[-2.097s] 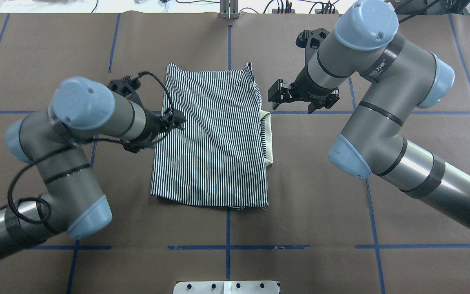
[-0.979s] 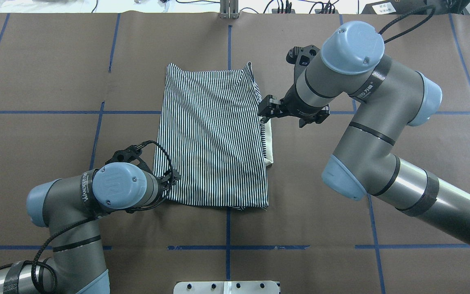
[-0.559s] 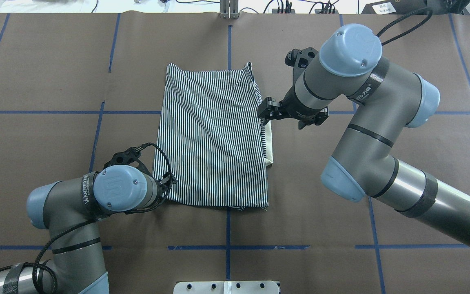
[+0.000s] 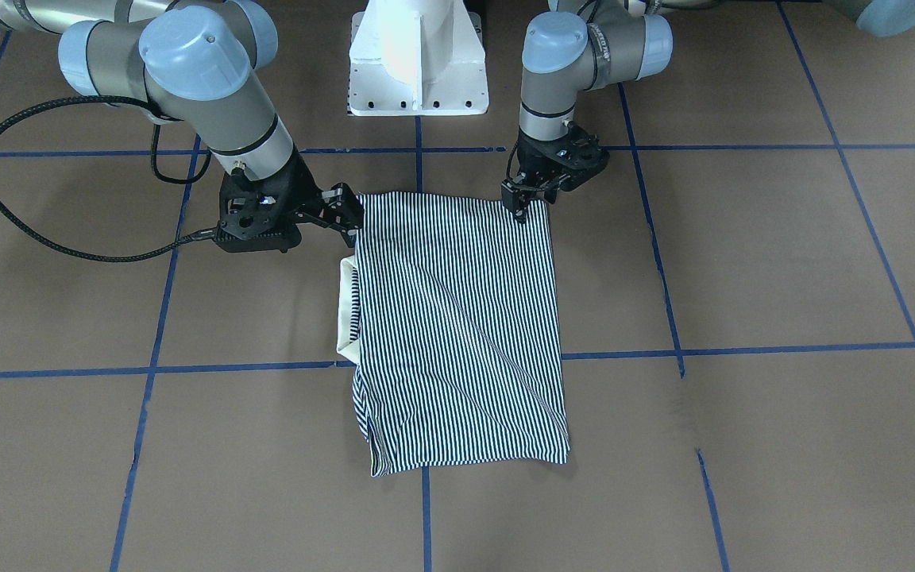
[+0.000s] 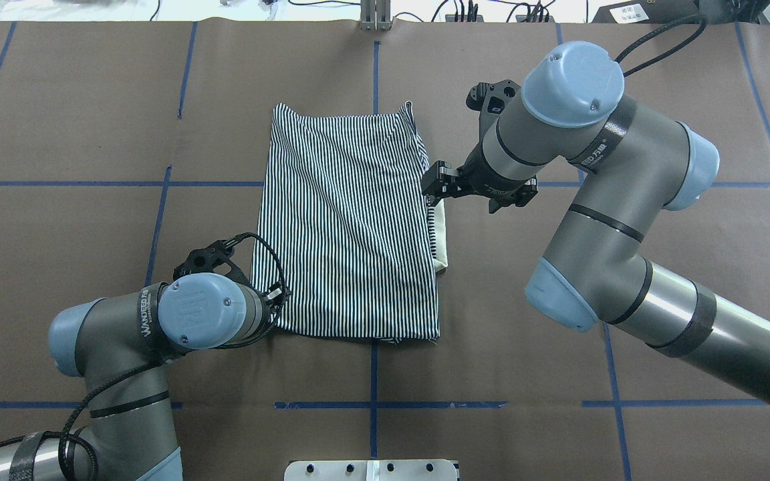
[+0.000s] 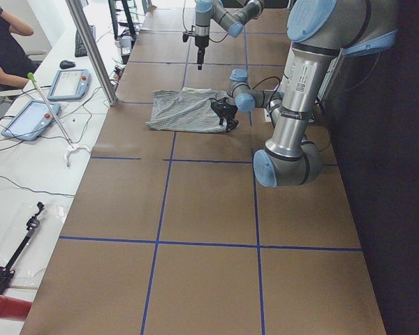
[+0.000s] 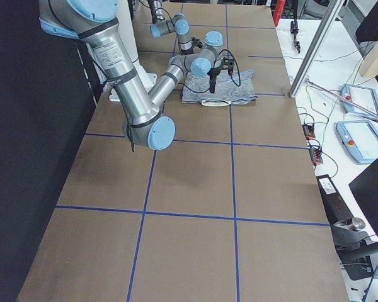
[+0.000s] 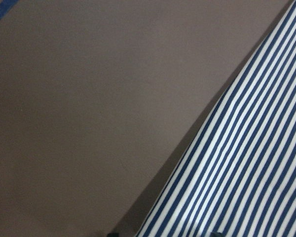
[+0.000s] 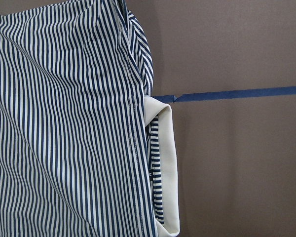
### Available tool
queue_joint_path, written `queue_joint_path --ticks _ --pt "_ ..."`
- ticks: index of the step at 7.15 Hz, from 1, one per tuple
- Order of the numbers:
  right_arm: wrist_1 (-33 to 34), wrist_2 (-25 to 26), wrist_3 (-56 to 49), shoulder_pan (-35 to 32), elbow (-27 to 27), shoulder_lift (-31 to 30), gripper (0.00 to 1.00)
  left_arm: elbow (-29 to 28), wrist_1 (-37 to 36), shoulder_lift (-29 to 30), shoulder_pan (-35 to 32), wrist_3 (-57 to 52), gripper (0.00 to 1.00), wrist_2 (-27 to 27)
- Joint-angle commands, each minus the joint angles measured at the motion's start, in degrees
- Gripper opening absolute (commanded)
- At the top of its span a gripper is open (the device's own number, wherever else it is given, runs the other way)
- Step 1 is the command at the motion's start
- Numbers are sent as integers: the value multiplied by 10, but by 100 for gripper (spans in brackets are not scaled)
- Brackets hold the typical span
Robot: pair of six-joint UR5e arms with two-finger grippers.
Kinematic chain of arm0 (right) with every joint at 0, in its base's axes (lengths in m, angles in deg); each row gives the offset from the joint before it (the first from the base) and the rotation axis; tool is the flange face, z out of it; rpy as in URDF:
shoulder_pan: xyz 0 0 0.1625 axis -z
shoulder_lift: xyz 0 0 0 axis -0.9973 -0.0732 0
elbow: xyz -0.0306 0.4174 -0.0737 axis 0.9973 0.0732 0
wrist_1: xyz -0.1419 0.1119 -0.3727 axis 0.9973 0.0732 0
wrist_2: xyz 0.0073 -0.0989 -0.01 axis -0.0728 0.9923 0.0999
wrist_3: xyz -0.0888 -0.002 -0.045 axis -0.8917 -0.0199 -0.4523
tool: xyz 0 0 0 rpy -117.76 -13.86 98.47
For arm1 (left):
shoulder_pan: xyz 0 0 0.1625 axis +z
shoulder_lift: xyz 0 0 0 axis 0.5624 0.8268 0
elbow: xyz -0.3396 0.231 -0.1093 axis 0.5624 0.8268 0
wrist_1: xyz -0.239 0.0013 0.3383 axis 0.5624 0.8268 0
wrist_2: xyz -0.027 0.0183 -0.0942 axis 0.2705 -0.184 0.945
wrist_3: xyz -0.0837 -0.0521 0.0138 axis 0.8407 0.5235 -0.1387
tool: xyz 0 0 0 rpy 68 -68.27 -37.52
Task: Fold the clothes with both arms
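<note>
The striped polo shirt (image 5: 351,220) lies folded into a rectangle on the brown table, and also shows in the front view (image 4: 457,334). Its cream collar (image 5: 440,227) sticks out at the right edge. My left gripper (image 5: 277,294) is low at the shirt's near-left corner (image 4: 523,208). The left wrist view shows the shirt's edge (image 8: 246,163) close up between fingertips that stand apart, so it looks open. My right gripper (image 5: 433,187) hangs open above the shirt's right edge by the collar (image 9: 168,168), holding nothing.
Blue tape lines (image 5: 373,401) grid the brown table cover. The white pedestal base (image 4: 418,63) stands at the robot's side of the table. A metal post (image 6: 91,49) and tablets (image 6: 29,117) stand on the operators' side, beyond the shirt.
My left arm swung from the middle of the shirt's left edge down to its near-left corner. My right gripper moved slightly toward my base along the shirt's right edge. The shirt has not moved.
</note>
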Motion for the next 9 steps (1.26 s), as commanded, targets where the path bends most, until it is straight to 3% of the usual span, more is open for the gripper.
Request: queue_joint_path --ticks 1,5,6,9 --pt "0 0 0 0 0 0 100 0 0 0 0 -2 0 0" --pt "-1 8 28 -1 -8 -5 100 34 4 -3 -1 -62 0 -1" --pt "-1 31 70 15 -16 -6 100 34 4 -6 -2 -111 0 1" --pt "-1 123 252 113 -42 -21 100 39 7 1 0 -113 0 2"
